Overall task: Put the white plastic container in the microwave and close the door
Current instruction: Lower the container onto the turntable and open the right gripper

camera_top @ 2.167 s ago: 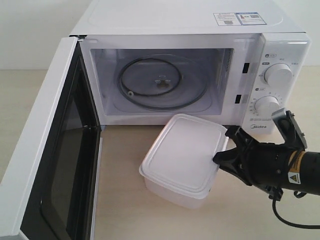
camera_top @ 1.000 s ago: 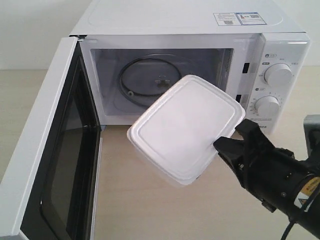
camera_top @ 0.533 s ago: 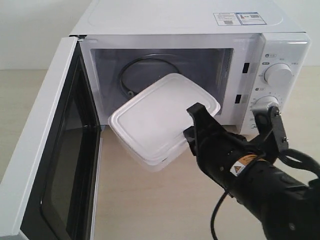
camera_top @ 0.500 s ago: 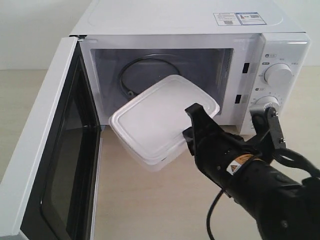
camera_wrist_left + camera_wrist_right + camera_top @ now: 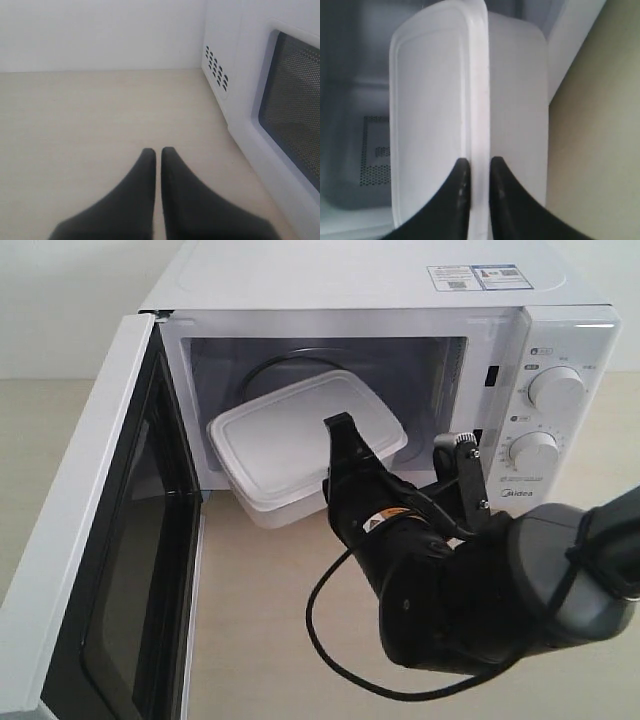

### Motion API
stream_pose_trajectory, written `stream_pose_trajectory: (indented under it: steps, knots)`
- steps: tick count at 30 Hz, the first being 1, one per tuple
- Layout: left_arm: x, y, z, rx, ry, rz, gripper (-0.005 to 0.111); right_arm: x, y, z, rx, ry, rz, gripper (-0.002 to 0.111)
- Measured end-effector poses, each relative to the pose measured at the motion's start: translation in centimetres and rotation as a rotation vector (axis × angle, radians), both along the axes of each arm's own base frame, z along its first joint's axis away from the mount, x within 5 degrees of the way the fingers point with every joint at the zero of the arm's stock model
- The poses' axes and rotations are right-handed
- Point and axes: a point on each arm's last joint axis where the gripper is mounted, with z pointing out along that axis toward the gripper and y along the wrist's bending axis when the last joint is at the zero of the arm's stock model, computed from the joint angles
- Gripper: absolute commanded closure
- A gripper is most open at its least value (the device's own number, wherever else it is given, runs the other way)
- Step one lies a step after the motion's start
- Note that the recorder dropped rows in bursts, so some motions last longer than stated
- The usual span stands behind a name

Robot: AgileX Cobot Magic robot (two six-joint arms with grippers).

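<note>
The white plastic container (image 5: 290, 435) hangs tilted in the mouth of the microwave (image 5: 350, 300), half inside the cavity. My right gripper (image 5: 335, 435) is shut on the rim of its lid; in the right wrist view the two black fingers (image 5: 461, 185) pinch the container's (image 5: 430, 100) lid edge, at the gripper (image 5: 480, 162). The door (image 5: 110, 540) stands wide open on the left. My left gripper (image 5: 158, 152) is shut on nothing, low over the table beside the door's (image 5: 292, 100) dark window. It does not show in the exterior view.
The glass turntable (image 5: 300, 365) lies in the cavity behind the container. Two round dials (image 5: 557, 390) sit on the microwave's right panel. The right arm's bulky body (image 5: 470, 590) and its cable lie over the tabletop (image 5: 250, 630) in front of the microwave.
The right gripper has lifted the container off the table and carried it left and forward into the cavity's mouth. The arm now fills the space before the microwave.
</note>
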Motion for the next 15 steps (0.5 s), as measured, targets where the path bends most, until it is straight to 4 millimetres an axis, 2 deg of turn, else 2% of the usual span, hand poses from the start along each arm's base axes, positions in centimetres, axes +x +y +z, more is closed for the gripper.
stream_pose_trajectory:
  steps: [6, 15]
  knots:
    - [0.0, 0.0, 0.0, 0.000, 0.000, 0.000, 0.102, 1.0, 0.3, 0.2, 0.034, -0.031, -0.078, 0.108]
    - [0.0, 0.0, 0.0, 0.000, 0.000, 0.000, 0.102, 3.2, -1.0, 0.8, 0.052, -0.043, -0.148, 0.108]
